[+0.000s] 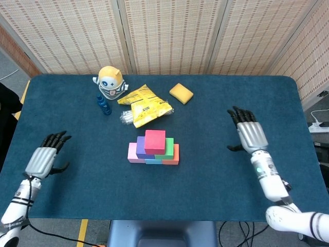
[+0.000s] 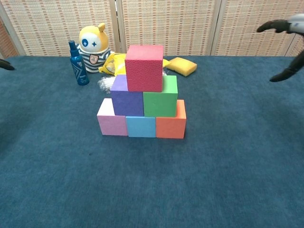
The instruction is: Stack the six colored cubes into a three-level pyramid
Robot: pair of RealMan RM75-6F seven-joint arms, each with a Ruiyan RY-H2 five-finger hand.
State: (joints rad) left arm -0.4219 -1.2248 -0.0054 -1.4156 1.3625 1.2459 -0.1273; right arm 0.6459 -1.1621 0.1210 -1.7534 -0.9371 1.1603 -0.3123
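A pyramid of cubes stands mid-table. Pink cube (image 2: 112, 122), blue cube (image 2: 141, 126) and orange cube (image 2: 171, 125) form the bottom row. Purple cube (image 2: 127, 99) and green cube (image 2: 161, 100) sit on them, and a red cube (image 2: 144, 67) (image 1: 154, 141) tops the stack. My left hand (image 1: 43, 157) lies far to the left of the stack, fingers spread, holding nothing. My right hand (image 1: 249, 134) is far to the right, fingers apart and empty; its fingers, thumb and part of the palm show at the chest view's edge.
Behind the stack lie a yellow snack bag (image 1: 144, 107), a yellow sponge (image 1: 181, 93), a blue bottle (image 2: 77, 64) and a round yellow toy figure (image 2: 93, 45). A dark blue cloth covers the table (image 1: 216, 98); woven screens stand behind it.
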